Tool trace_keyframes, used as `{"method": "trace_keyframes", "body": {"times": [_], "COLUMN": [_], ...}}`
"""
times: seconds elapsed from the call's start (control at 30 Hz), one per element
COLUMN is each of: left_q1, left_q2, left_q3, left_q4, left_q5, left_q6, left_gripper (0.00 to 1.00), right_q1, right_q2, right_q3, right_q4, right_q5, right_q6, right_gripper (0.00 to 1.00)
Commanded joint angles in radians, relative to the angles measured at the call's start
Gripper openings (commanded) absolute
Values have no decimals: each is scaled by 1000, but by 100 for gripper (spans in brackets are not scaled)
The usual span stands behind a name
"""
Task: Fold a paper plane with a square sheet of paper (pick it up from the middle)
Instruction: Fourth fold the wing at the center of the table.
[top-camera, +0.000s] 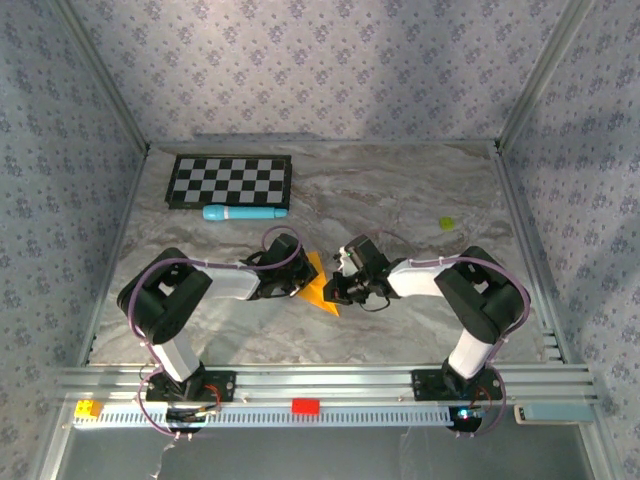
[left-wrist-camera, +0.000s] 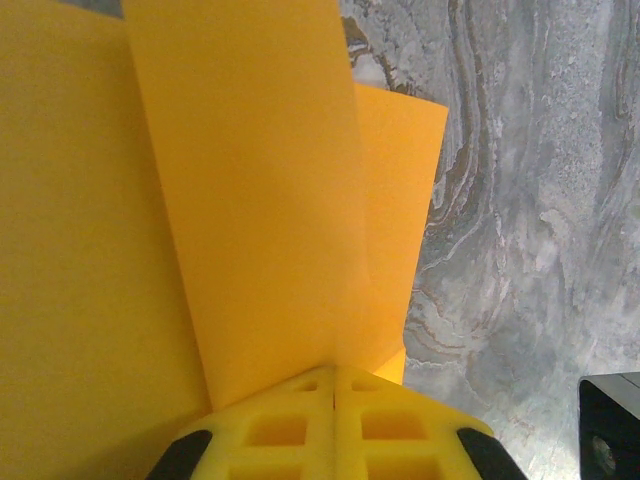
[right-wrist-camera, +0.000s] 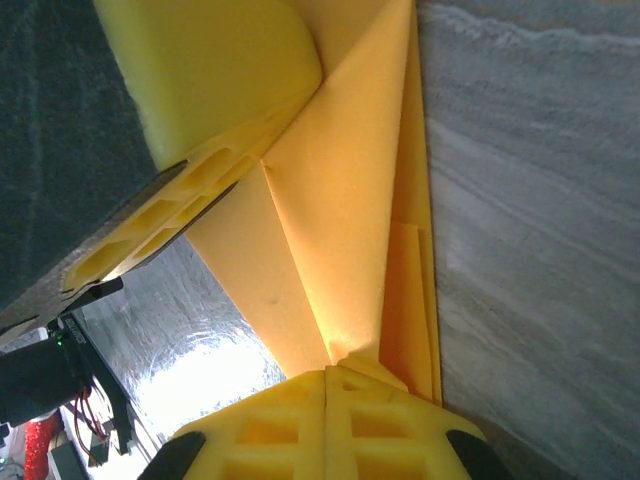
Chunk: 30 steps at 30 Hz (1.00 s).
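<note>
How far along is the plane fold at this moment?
Done: the orange paper is already creased, with overlapping layers. In hand: the left claw and the right claw are both shut on it. Left: it isn't a slim pointed dart yet, so more folds look needed.

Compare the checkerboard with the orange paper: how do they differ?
The checkerboard is black-and-white checked; the orange paper is plain. The checkerboard lies flat and untouched at the far left; the orange paper is folded and pinched by the left gripper and right gripper near the centre. Both have straight edges.
</note>
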Motion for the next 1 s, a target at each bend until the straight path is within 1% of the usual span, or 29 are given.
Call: {"method": "trace_keyframes", "body": {"times": [0.0, 0.1, 0.2, 0.33, 0.4, 0.53, 0.6, 0.77, 0.87, 0.97], "left_q1": [8, 10, 11, 8, 9, -9, -24, -53, -52, -42], "left_q2": [-4, -39, -93, -162, -183, -182, -163, -95, -47, -10], "left_q3": [-21, -23, -1, 9, -3, -19, -13, -2, 2, 4], "left_q4": [-39, -19, -46, -108, -117, -85, -75, -4, 38, 30], "left_q5": [-35, -36, -39, -47, -36, 11, 28, 44, 51, 35], "left_q6": [7, 40, 100, 152, 152, 145, 141, 111, 104, 105], "left_gripper": [5, 11, 18, 21, 20, 15, 12, 10, 10, 9], "right_q1": [-8, -10, -10, -11, -11, -11, -13, -17, -17, -16], "right_q2": [17, 31, 37, 45, 44, 45, 44, 44, 44, 46], "right_q3": [-25, -24, -46, -51, -54, -49, -49, -48, -49, -51], "right_q4": [-4, -49, -33, -42, -35, -41, -41, -48, -50, -51], "right_q5": [-5, 10, 15, 21, 21, 18, 18, 18, 18, 16], "right_q6": [12, 14, 29, 36, 40, 41, 44, 42, 42, 41], "right_gripper": [5, 3, 1, 0, 0, 0, 0, 0, 0, 0]}}
